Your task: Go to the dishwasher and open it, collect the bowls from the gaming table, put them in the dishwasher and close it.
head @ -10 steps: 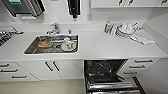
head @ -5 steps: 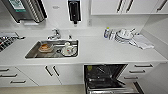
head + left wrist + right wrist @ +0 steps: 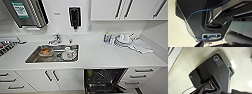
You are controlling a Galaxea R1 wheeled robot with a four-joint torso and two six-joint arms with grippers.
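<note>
One appliance concerns me: the dishwasher (image 3: 103,80) stands open below the counter (image 3: 100,56), right of the sink (image 3: 52,53); my view has tilted up since a second ago; opening appears done; I cannot tell either gripper's state.

dishwasher (image 3: 103,81): 1 | sink (image 3: 32,58): 1 | tap (image 3: 56,39): 1

A kitchen: steel sink (image 3: 52,53) in white counter (image 3: 100,56), cabinets (image 3: 112,10), open dishwasher (image 3: 103,80).
</note>
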